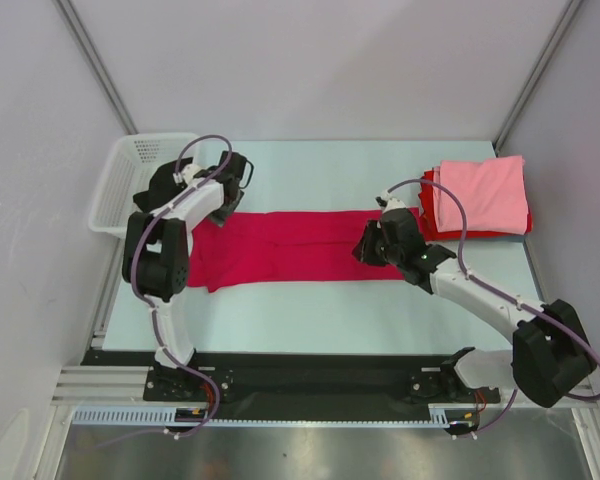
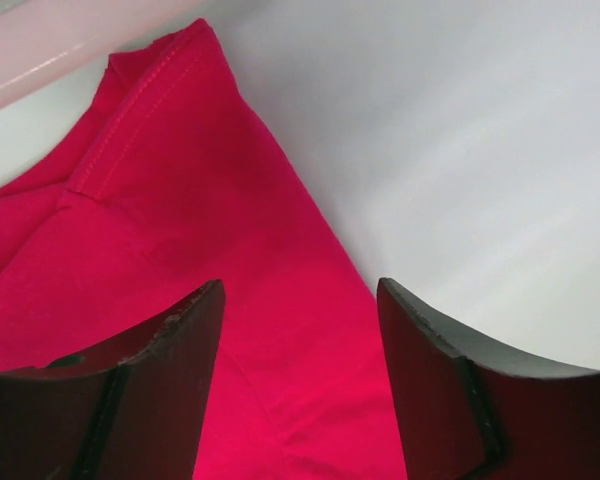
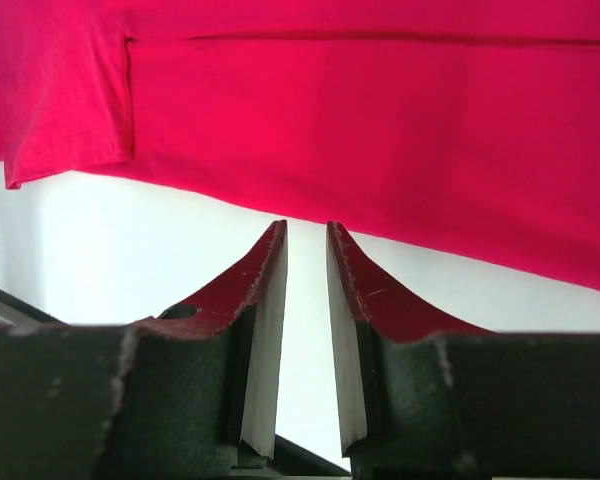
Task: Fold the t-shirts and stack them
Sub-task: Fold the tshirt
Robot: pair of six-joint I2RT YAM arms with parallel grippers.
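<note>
A crimson-red t-shirt (image 1: 300, 250) lies flat on the table as a long strip running left to right. My left gripper (image 1: 230, 192) hovers over its far left end, jaws wide open and empty; in the left wrist view the cloth (image 2: 180, 200) lies under the gripper (image 2: 300, 300), its edge running between the fingers. My right gripper (image 1: 368, 246) is over the strip's right end. In the right wrist view the gripper (image 3: 306, 232) has its jaws a narrow gap apart, empty, just short of the shirt's edge (image 3: 380, 120). A folded light pink shirt (image 1: 485, 192) tops a folded red one (image 1: 430, 225) at the back right. A black shirt shows in the white basket.
A white plastic basket (image 1: 130, 185) stands at the back left, close behind the left arm. A black rail (image 1: 310, 375) runs along the table's near edge. Grey walls enclose the table on the left, right and far sides.
</note>
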